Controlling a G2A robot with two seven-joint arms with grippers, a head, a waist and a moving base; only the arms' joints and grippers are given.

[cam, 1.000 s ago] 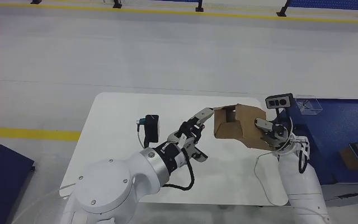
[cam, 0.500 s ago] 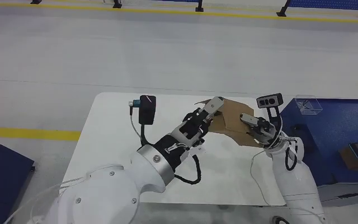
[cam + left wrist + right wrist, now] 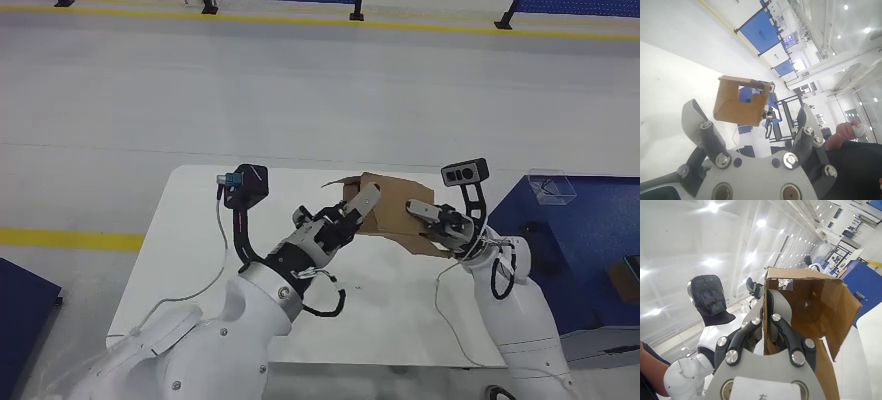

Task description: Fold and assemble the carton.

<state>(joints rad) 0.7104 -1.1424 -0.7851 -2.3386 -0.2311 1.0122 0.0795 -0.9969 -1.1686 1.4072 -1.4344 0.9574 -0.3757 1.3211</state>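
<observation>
right end effector point(image 3: 767, 306) is pinched almost closed on one side wall of the carton point(image 3: 810, 317), one finger inside and one outside. That pinch alone carries the carton clear of the bench point(image 3: 200, 260).

left end effector point(image 3: 747, 106) is spread wide with nothing in it. The carton's open end sits just ahead, between its finger lines. From above, one left finger looks right at the near edge, beside a loose flap point(image 3: 338, 184). Can't tell if it's touching.

Handling, my read: light, thin cardboard. Stiff across panels, floppy at creases, edges ragged. A hard pinch would crush it. Best hold is a flat panel close to a folded corner, not a free flap.
</observation>
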